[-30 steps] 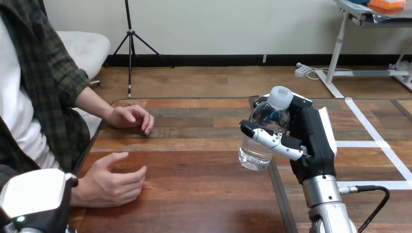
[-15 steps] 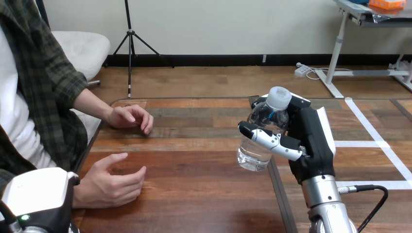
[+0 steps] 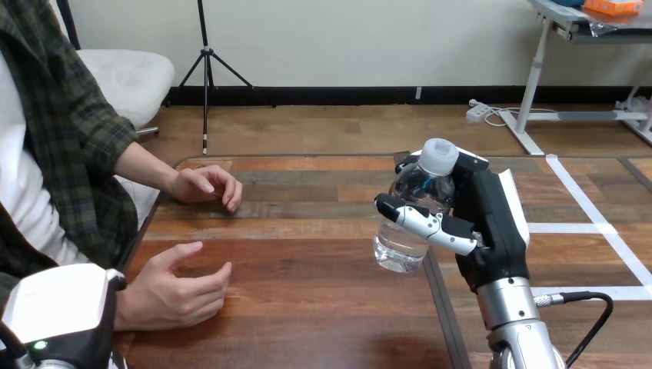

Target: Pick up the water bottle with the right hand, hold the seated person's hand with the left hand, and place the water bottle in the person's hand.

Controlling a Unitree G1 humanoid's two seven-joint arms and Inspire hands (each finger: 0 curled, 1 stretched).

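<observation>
A clear water bottle [image 3: 410, 215] with a white cap hangs above the table's right edge, tilted slightly, with my right hand [image 3: 480, 223] shut on it; the thumb crosses its front. My left hand [image 3: 58, 311] shows its white back at the bottom left corner, beside the person's wrist. The person's near hand [image 3: 177, 288] rests on the table, fingers loosely curled, palm turned sideways. The person's far hand [image 3: 206, 186] lies further back on the table.
The wooden table [image 3: 307, 292] stretches between the person's hands and the bottle. Its right edge runs just under the bottle.
My right hand has held the bottle almost in place. My left hand has barely shifted. The person's hands have stayed put.
</observation>
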